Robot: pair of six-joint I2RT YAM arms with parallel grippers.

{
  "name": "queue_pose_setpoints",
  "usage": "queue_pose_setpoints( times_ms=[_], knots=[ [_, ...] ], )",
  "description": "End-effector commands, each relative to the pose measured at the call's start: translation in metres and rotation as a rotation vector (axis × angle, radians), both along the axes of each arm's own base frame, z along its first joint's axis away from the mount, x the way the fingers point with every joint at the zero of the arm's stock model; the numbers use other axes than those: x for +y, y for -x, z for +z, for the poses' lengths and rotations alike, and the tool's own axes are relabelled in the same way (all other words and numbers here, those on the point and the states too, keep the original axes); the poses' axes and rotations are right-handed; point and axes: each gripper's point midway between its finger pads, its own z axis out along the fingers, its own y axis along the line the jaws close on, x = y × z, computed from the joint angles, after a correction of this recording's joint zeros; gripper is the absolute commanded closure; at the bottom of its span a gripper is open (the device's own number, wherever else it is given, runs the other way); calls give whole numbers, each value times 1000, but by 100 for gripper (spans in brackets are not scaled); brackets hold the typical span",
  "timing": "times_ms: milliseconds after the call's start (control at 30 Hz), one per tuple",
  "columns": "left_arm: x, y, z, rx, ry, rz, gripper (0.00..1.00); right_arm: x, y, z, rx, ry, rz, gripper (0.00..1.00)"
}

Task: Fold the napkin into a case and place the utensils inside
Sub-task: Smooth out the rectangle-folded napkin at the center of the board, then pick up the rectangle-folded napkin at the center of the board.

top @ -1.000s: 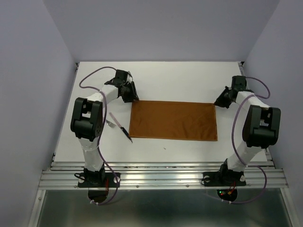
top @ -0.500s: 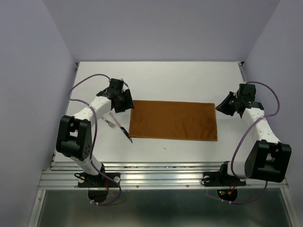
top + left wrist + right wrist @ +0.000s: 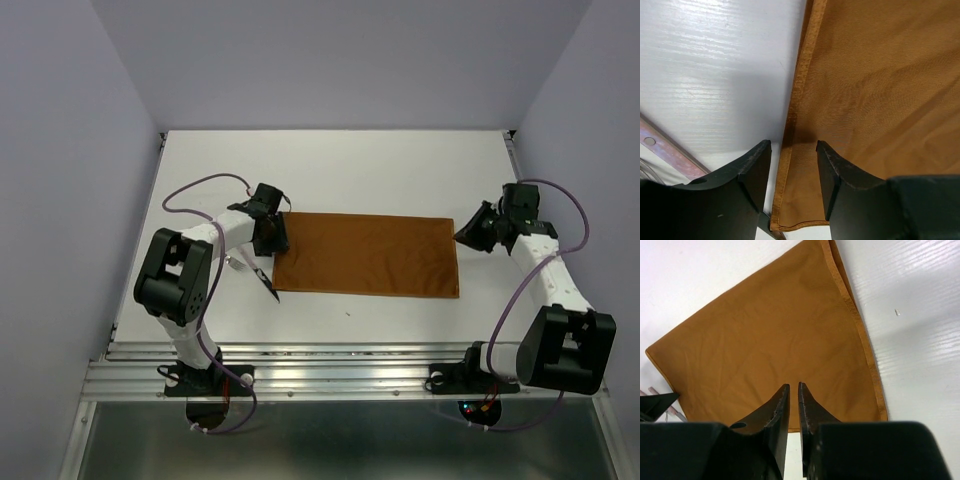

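Showing rust-orange napkin (image 3: 365, 254), folded to a long flat rectangle with stitched hems, fine-woven, midway on smooth white table (image 3: 380, 170); open tabletop beyond far and near edges. Left gripper (image 3: 793, 145): dark jaws spread, straddling left hem without pinching. Right gripper (image 3: 794, 386): jaws almost pressed together, at right edge. Slender utensils (image 3: 262, 280), one dark-pointed, just beside near-left corner.

Overhead view looks down; both wrist views closely share the napkin (image 3: 365, 255).
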Motion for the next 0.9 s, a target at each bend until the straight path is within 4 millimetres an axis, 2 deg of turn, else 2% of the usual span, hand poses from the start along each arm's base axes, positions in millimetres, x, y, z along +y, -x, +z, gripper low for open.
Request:
queue_pose_setpoints(
  times_ms=[0, 267, 367, 533, 600, 733, 800, 833, 867],
  knots=[
    [10, -9, 5, -43, -75, 54, 48, 0, 8, 4, -12, 10, 14, 82],
    [9, -4, -3, -30, -98, 42, 49, 1, 11, 3, -11, 6, 14, 82],
    [2, -1, -11, -7, -85, 21, 56, 1, 11, 5, -18, 9, 11, 82],
    [-15, 5, -17, 4, -77, -3, 56, 0, 14, 6, -20, 14, 7, 81],
    [-15, 6, -19, 11, -82, -1, 56, 1, 16, 4, -14, 12, 6, 81],
    [-11, 8, -25, 24, -114, 6, 65, 0, 19, 1, -6, 17, 4, 81],
    [-9, 9, -28, 31, -131, 9, 76, 0, 20, 0, -4, 16, 3, 81],
    [-8, 9, -31, 38, -136, 9, 85, 0, 20, 0, -6, 16, 3, 81],
    [-8, 10, -32, 44, -141, 8, 87, 0, 20, 0, -6, 15, 2, 81]
  ],
)
